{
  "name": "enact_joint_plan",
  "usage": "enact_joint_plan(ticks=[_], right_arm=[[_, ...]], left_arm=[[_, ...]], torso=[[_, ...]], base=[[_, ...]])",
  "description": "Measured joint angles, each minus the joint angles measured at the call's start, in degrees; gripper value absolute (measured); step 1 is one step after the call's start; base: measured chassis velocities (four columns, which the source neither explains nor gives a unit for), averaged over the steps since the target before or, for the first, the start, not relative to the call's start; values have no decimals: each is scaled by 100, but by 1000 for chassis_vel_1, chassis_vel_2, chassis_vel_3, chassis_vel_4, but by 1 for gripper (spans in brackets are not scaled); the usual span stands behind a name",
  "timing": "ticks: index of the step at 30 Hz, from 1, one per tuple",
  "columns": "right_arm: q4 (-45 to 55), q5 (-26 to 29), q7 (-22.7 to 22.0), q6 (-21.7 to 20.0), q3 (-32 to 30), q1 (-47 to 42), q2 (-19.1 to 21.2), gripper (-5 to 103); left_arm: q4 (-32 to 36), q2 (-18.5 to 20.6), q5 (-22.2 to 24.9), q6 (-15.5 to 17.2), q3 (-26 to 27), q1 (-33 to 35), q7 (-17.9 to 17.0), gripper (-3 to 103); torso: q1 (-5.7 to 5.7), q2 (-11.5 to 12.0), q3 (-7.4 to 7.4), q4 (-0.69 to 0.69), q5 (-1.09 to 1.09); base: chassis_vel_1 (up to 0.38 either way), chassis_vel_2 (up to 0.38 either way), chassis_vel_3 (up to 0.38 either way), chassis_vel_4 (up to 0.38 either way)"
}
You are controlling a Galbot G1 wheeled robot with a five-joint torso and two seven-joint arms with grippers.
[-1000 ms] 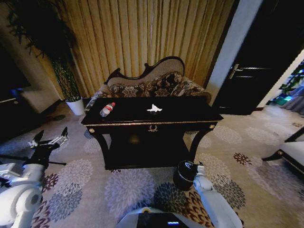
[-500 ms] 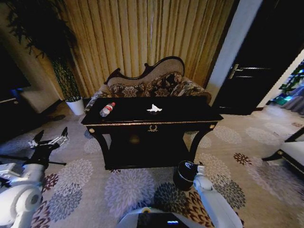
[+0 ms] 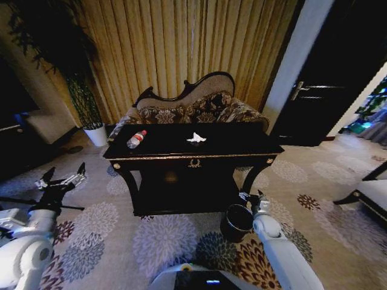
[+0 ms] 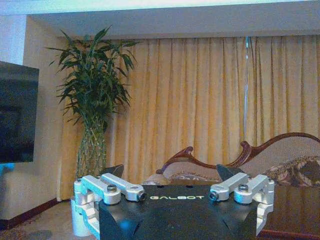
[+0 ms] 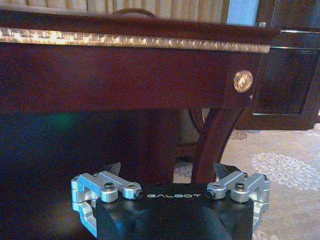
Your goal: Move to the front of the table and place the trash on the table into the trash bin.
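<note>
Trash bin (image 3: 236, 222) beside low right end effector (image 3: 252, 196), fingers spread.

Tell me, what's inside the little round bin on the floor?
The trash bin looks dark and black inside; no trash can be made out. Its bottom is in shadow, and the right arm hides part of its rim. The bottle and tissue sit on the table.

**Robot body: visible condition**

Both arms have glossy white rounded shells. The left hand (image 3: 62, 179) is a black fork with pale metal links and dark pointed fingertips (image 4: 114, 170). The right hand (image 5: 170, 172) has a matching black housing lettered "GALBOT", silver knuckle brackets with dark screws, and black fingertips. At the head view's lower edge sits a white-rimmed black torso panel (image 3: 196, 280) with small lit indicators.
</note>
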State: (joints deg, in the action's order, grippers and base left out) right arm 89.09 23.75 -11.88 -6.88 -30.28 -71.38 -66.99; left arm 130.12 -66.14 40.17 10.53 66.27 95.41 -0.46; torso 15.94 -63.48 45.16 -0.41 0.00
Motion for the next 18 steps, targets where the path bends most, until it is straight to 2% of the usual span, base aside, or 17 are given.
enact_joint_plan(ticks=[4, 14, 18], right_arm=[[340, 212, 10, 23, -47, -37, 23, 100], [1020, 311, 17, 47, -52, -94, 85, 100], [1604, 426, 14, -97, -59, -166, 170, 100]], left_arm=[[-3, -2, -1, -2, -25, -6, 1, 100], [-46, 40, -22, -4, -27, -73, -2, 100], [-70, 52, -8, -17, -3, -76, -6, 100]], torso=[[0, 0, 0, 0, 0], [0, 0, 0, 0, 0], [0, 0, 0, 0, 0]], base=[[0, 0, 0, 0], [0, 0, 0, 0], [0, 0, 0, 0]])
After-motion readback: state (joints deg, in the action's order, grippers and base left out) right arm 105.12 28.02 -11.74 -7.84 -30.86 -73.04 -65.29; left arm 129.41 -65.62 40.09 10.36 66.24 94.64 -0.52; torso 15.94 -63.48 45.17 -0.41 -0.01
